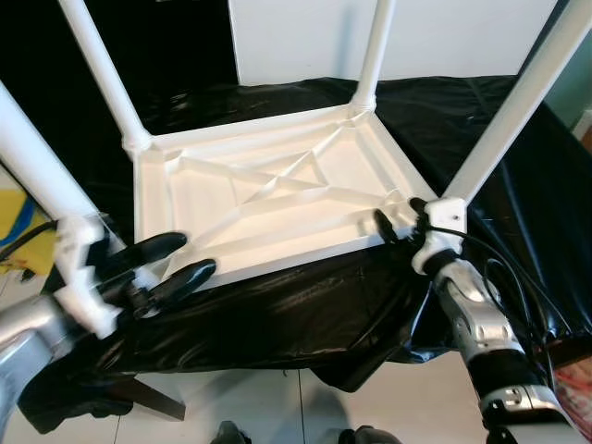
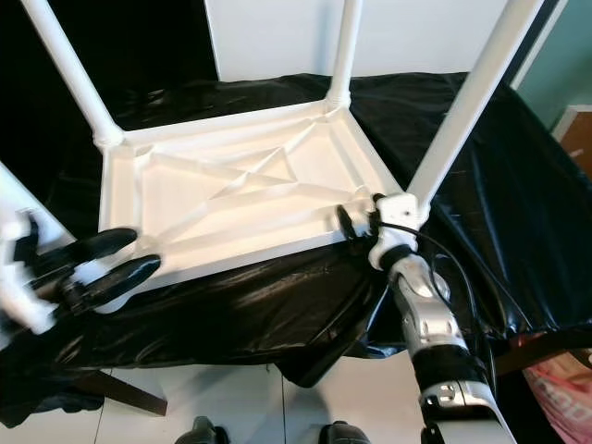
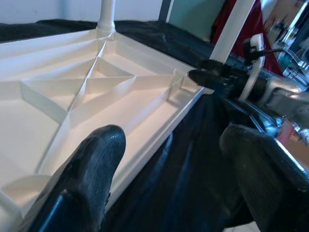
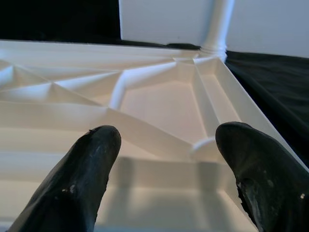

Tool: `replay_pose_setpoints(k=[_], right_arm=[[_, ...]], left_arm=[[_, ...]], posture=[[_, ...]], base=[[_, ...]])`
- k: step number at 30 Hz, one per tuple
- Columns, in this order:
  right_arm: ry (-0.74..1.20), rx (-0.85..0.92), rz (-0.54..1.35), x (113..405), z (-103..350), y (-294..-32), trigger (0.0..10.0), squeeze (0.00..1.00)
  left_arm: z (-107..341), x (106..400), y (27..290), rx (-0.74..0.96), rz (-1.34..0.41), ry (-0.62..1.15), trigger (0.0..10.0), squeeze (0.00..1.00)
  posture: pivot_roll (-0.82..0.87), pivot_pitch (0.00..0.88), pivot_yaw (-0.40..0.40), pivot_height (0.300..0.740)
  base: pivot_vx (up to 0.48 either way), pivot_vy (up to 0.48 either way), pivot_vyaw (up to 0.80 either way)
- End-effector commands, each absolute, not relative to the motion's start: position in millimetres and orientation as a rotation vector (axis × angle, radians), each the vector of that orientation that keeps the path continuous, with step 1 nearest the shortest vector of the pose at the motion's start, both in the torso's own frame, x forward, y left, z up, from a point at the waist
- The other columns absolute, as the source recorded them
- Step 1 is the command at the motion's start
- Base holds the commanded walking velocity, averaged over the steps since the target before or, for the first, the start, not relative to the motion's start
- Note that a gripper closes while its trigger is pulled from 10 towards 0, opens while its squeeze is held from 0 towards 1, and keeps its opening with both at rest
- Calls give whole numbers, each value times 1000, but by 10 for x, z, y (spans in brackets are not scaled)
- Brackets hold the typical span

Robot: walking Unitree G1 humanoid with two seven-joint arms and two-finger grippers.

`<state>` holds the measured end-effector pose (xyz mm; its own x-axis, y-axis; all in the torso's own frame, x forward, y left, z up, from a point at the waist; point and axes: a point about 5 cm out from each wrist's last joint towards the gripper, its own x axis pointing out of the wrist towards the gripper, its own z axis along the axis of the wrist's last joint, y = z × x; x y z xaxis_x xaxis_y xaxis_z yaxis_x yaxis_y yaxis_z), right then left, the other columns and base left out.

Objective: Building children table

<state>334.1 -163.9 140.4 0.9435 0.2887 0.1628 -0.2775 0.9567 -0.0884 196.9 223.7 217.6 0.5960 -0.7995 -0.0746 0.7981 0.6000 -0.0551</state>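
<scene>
A white plastic children's table [image 1: 277,199] lies upside down on a black sheet, its ribbed underside up. Legs rise from the far left corner [image 1: 104,79], the far right corner [image 1: 372,55] and the near right corner [image 1: 513,106]. Another leg [image 1: 32,153] rises at the near left, its base hidden behind my left wrist. My left gripper [image 1: 178,263] is open at the near left corner, with its fingers above the table's near rim [image 3: 159,140]. My right gripper [image 1: 400,222] is open at the near right corner, just beside that leg's base, pointing across the underside [image 4: 159,101].
The black sheet [image 1: 277,314] hangs over the front edge of the support. A white panel [image 1: 305,37] stands behind. Pale floor tiles [image 1: 259,407] lie below, with a wooden foot [image 1: 148,400] at the left. Cables run along my right arm [image 1: 486,324].
</scene>
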Motion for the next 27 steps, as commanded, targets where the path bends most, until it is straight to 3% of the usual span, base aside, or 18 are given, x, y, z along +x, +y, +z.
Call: replay_pose_setpoints(k=[1, 4, 7, 9, 16, 23, 24, 25, 27], right_arm=[[-152, -60, 294, 3337, 1347, -1630, 10000, 0], [-154, -49, 319, 3366, 1354, -1531, 10000, 0], [-145, -45, 379, 3397, 1336, -1341, 10000, 0], [-145, -45, 379, 3397, 1336, -1341, 10000, 0], [-108, -48, 374, 3367, 1238, -1348, 10000, 0], [-105, -39, 364, 3356, 1213, -1335, 10000, 0], [-104, -35, 361, 3342, 1200, -1328, 10000, 0], [-104, -35, 361, 3342, 1200, -1328, 10000, 0], [-102, -32, 362, 3307, 1167, -1317, 10000, 0]], left_arm=[[2207, 1934, 2229, -17, -952, 91, 10000, 0], [2187, 1837, 2324, -59, -938, 102, 10000, 0], [2051, 1564, 2781, -137, -793, 226, 10000, 0], [2051, 1564, 2781, -137, -793, 226, 10000, 0], [2125, 1407, 3144, -95, -625, 310, 10000, 0], [2119, 1418, 3428, -92, -499, 308, 10000, 0], [2118, 1464, 3596, -87, -424, 291, 10000, 0], [2118, 1464, 3596, -87, -424, 291, 10000, 0], [2157, 1605, 3939, -70, -262, 230, 10000, 0]], posture=[[39, 118, -32, 740], [53, 120, -34, 740], [84, 125, -31, 740], [84, 125, -31, 740], [111, 128, -25, 740], [117, 121, -18, 740], [115, 120, -18, 740], [115, 120, -18, 740], [104, 114, -20, 740]], base=[[0, 0, 0], [0, 0, 0], [0, 0, 0], [0, 0, 0], [0, 0, 0], [0, 0, 0], [0, 0, 0], [0, 0, 0], [0, 0, 0]])
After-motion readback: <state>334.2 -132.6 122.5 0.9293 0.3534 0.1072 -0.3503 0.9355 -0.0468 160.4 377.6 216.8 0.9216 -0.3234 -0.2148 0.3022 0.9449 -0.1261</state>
